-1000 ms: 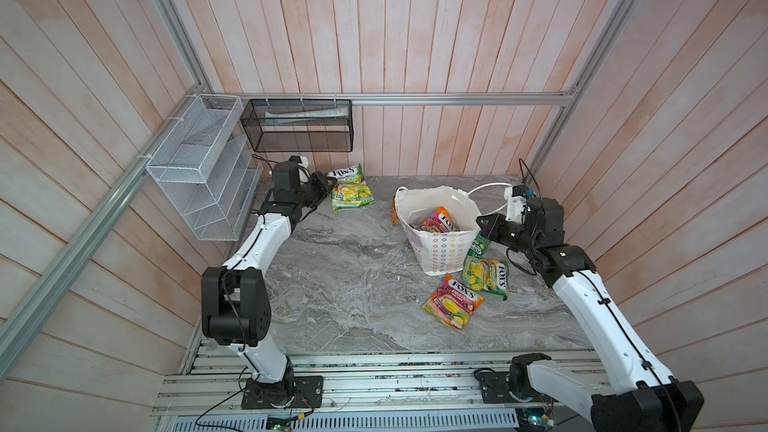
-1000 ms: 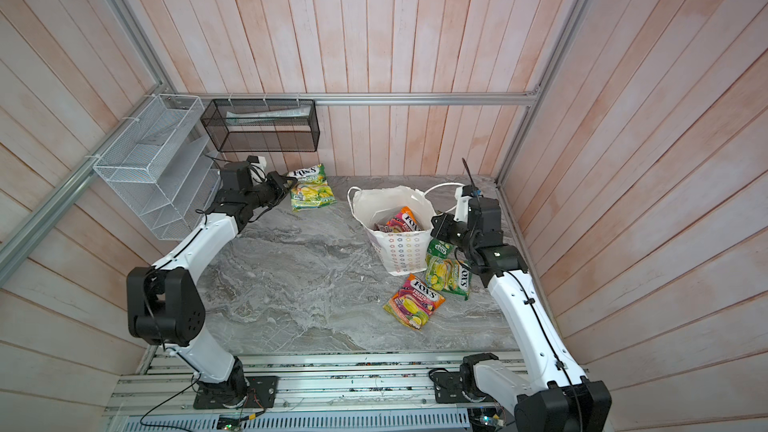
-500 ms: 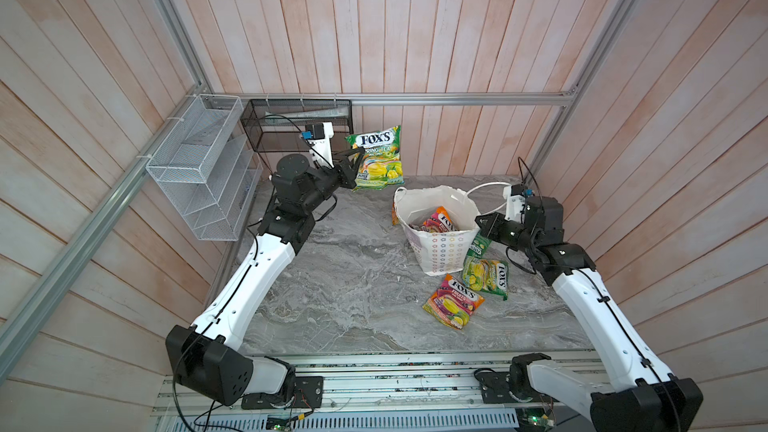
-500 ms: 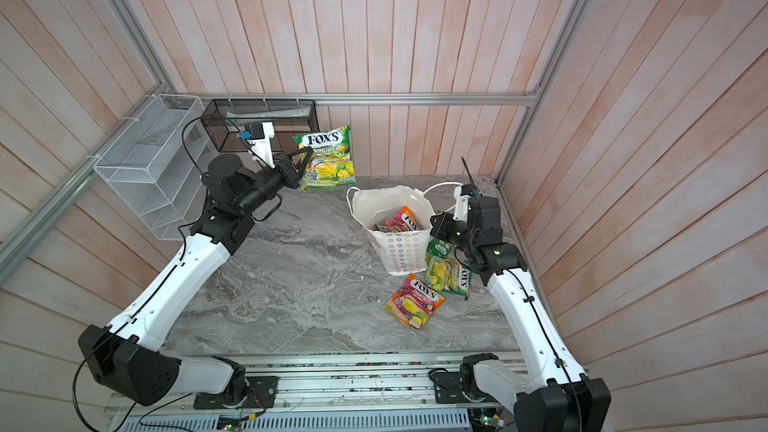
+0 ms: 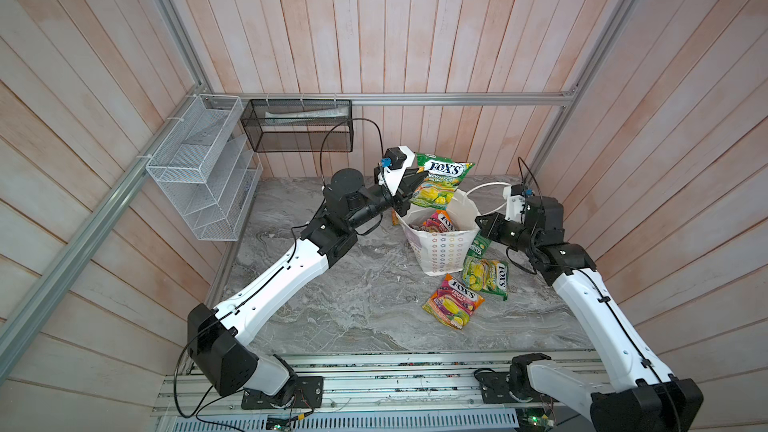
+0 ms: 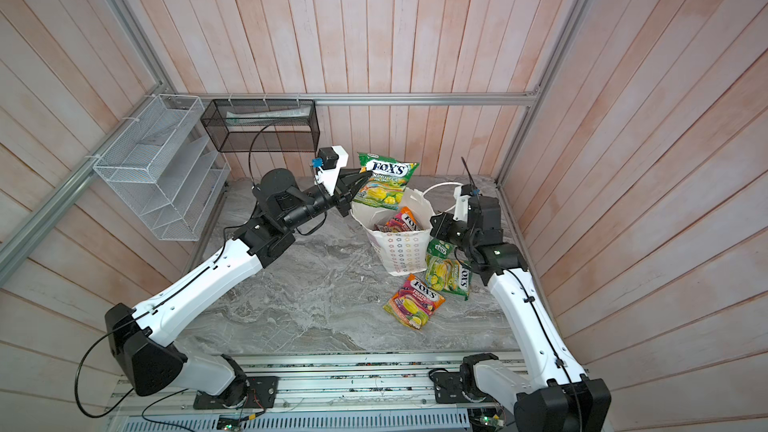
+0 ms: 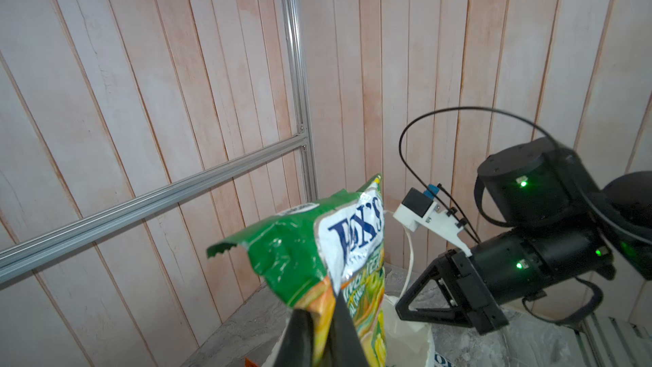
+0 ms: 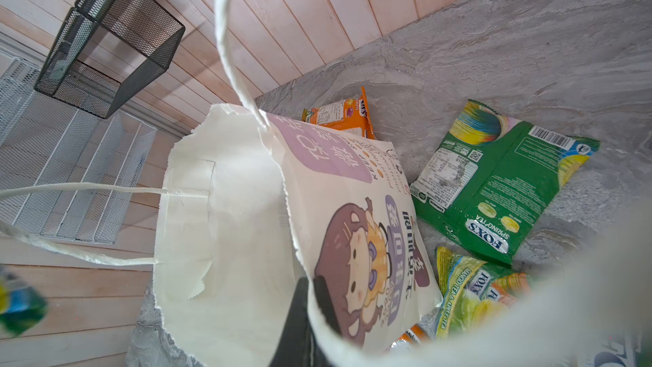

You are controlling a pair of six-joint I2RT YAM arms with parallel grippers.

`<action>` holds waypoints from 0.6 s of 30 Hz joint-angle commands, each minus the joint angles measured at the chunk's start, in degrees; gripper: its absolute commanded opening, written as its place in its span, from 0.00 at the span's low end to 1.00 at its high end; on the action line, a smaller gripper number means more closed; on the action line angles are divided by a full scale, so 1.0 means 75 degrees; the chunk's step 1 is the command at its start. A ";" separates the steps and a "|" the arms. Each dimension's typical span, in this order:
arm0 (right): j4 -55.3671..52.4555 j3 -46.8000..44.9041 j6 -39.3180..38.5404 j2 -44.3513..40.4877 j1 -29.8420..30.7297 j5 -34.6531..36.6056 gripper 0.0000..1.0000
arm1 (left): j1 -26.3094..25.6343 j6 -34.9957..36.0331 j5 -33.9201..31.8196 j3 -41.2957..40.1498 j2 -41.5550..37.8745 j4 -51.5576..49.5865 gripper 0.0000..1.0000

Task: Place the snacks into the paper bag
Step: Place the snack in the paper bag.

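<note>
Marble table (image 5: pixel 332 309): grey-veined, wood-panelled walls on three sides.

Paper bag (image 5: pixel 440 249): stands upright toward the far right of the table, mouth open, flower-patterned side toward the top cameras. The cartoon-girl face shows in the right wrist view (image 8: pixel 356 270). One white cord handle arcs up behind it.

Held snack: green FOX'S pouch (image 5: pixel 442 184), upright in the air, logo at top, over the bag's far-left rim and not yet inside.

Loose snacks: orange-pink Fruits pouch (image 5: pixel 453 301) flat on the table in front of the bag. Yellow-green pouch (image 5: pixel 486 278) just beside it, to the right, near the bag's foot. Green spring-tea pouch (image 8: pixel 501 178) lies label-down against the bag's right side. Orange pouch (image 8: pixel 338 118) is tucked behind the bag's far corner. Another orange-pink pouch (image 5: pixel 440 222) is already in the bag, its top showing.

Left claw (image 5: pixel 415 184): my fingers are pinched nearly together on the green pouch's edge; the wrist view shows the foil between them (image 7: pixel 319 315).

Right claw (image 5: pixel 484 222): fully closed on the bag's right-hand rim, one finger (image 8: pixel 300 312) inside the paper wall.
</note>
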 commanded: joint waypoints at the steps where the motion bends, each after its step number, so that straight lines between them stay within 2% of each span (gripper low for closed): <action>1: -0.0074 0.0231 -0.0036 -0.0155 0.0000 -0.0117 0.00 | -0.0017 0.0691 -0.0054 0.0002 0.0130 0.0134 0.00; 18: -0.0024 0.0150 -0.0018 -0.0186 0.0006 -0.0114 0.00 | -0.0408 0.1967 -0.0751 0.0184 0.1245 -0.1097 0.00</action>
